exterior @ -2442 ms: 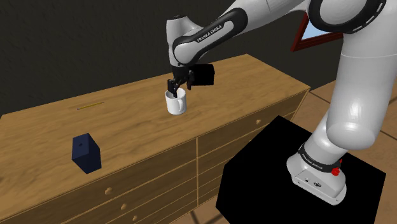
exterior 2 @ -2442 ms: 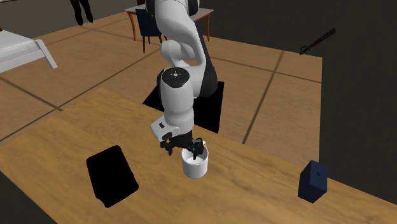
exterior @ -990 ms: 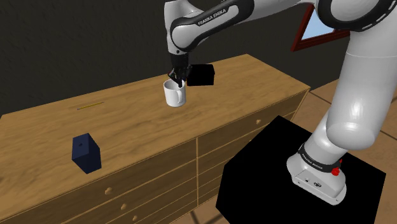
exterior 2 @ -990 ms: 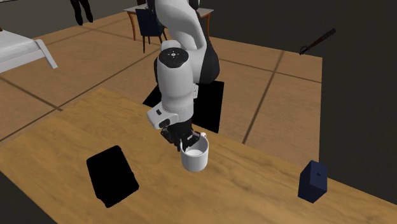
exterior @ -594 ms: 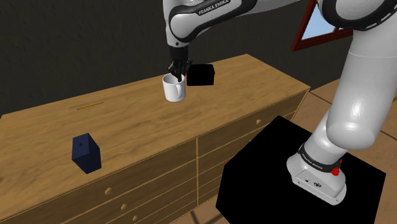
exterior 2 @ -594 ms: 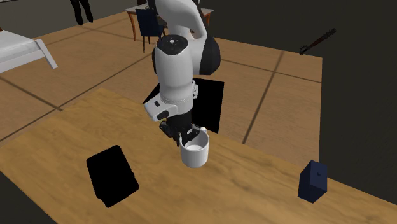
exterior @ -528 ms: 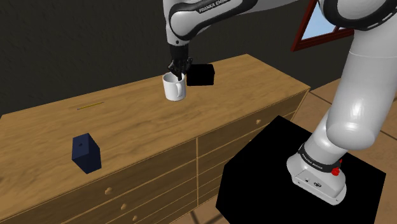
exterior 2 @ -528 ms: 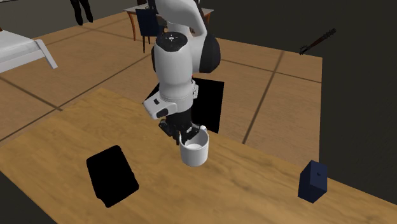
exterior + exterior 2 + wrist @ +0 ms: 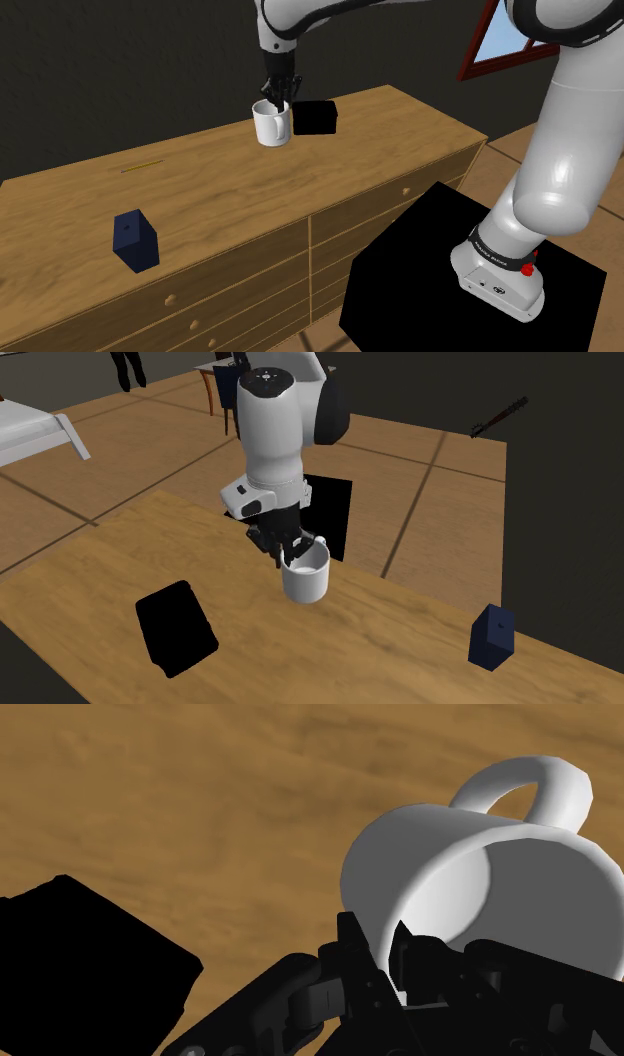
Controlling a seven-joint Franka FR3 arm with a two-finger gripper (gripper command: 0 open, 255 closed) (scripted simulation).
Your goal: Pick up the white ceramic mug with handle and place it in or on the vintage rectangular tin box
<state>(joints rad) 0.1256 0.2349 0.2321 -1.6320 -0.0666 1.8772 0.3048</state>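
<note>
In the upper middle of the shoulder view, the gripper (image 9: 277,101) clamps the white mug (image 9: 270,127) by its rim, just left of the black box (image 9: 315,118).

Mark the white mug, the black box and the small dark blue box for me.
white mug (image 9: 305,577), second exterior view, on its outer wall.
black box (image 9: 176,627), second exterior view, middle of its top face.
dark blue box (image 9: 136,244), shoulder view, on its near side.
</note>
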